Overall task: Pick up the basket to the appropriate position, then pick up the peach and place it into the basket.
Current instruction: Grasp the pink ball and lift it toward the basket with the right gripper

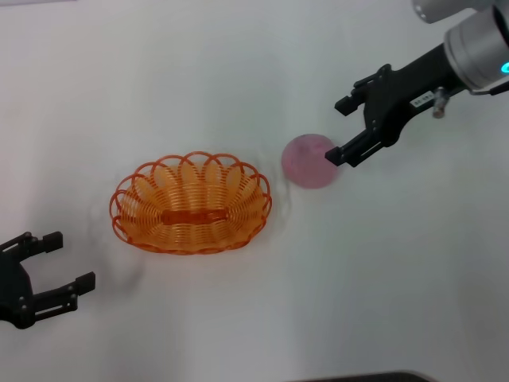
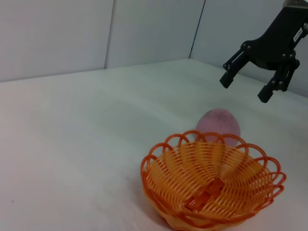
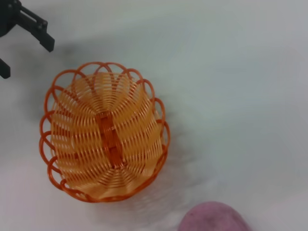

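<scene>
While the basket [image 1: 191, 204] sits empty | right gripper [image 1: 344, 130] spread above peach [image 1: 308, 161] | left gripper [image 1: 67, 260] spread, idle

I am seeing the oval orange wire basket [image 1: 191, 204] sitting empty on the white table [image 1: 238, 72], with the round pink-purple peach [image 1: 308, 161] lying just beside its right end. My right gripper [image 1: 344, 129] is hanging spread wide at the peach's right side; my left gripper [image 1: 70, 260] is waiting open, well left of the basket.
</scene>
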{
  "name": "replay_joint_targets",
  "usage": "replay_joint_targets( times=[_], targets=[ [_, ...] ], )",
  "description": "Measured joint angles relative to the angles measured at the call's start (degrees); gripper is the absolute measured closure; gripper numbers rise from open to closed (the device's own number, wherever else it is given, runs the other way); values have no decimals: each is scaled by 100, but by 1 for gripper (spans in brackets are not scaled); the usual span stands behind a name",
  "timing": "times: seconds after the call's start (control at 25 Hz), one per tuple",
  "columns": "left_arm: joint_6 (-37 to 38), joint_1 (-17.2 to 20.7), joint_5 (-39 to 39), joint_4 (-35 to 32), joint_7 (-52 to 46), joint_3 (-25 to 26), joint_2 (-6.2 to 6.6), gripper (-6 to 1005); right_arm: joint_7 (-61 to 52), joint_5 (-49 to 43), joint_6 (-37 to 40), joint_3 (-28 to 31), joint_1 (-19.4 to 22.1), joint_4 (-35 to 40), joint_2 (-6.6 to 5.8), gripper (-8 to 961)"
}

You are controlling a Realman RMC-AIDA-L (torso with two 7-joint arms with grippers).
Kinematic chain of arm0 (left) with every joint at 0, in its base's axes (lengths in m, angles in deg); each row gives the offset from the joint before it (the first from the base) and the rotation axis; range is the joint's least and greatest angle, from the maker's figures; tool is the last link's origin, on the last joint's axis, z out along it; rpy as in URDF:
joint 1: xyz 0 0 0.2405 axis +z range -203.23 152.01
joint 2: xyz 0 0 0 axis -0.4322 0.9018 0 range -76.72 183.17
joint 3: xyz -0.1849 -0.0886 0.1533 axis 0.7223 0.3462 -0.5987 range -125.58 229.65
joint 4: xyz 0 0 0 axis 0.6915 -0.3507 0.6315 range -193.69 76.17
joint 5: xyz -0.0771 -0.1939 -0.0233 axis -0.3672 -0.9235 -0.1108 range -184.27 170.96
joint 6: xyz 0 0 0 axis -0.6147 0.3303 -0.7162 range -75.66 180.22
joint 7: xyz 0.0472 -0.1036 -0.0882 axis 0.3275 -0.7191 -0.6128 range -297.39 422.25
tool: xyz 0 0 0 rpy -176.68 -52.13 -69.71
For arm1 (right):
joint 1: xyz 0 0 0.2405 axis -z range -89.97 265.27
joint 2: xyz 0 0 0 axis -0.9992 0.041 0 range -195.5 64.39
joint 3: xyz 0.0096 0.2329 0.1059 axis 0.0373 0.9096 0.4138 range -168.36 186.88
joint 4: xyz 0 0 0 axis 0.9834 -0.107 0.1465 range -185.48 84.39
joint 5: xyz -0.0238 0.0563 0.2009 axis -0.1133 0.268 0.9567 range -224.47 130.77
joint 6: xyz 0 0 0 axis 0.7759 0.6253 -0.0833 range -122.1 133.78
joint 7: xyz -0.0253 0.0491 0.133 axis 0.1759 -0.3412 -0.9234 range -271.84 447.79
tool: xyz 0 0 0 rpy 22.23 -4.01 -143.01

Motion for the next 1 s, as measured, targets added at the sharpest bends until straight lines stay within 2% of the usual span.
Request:
replay_joint_targets(
  times=[0.44, 0.8, 1.0],
  targets=[
    [1, -7, -8, 43, -3, -17, 0, 141, -369, 1, -597, -969, -95, -88, 50, 23],
    [1, -15, 9, 53, -3, -25, 0, 141, -408, 22, -1172, -1206, -413, -981, 4, 32],
    [-1, -16, 10, 53, -3, -12, 0, 140, -423, 19, -1404, -1349, -462, -1213, -3, 36]
  ],
)
